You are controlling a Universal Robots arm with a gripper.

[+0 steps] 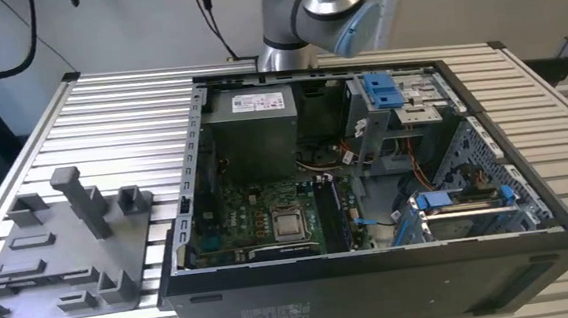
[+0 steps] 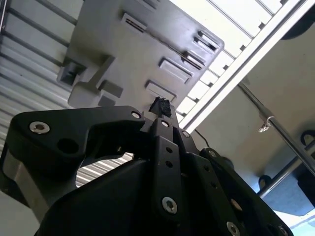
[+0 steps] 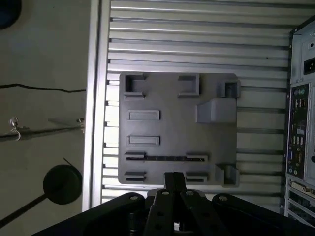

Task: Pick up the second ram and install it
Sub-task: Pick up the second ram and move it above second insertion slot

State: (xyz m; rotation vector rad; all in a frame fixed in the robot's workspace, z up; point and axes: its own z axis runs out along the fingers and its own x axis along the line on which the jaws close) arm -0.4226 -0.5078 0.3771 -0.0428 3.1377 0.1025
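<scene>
Gripper linkage sits closest in both wrist views, jaws closed together with nothing between them, hanging above the grey tray. Second ram stands on edge in that tray, thin dark strip between two slotted end posts, near one tray edge. Computer case is just beside the tray. My take: open up wide first, centre over the stick's middle, drop straight, pinch the flat faces, dodge the posts.

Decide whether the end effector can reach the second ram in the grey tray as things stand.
Probably yes. The second ram lies uncovered in the grey tray, with nothing on top of it, and the end effector hangs above the tray with open space between.
</scene>
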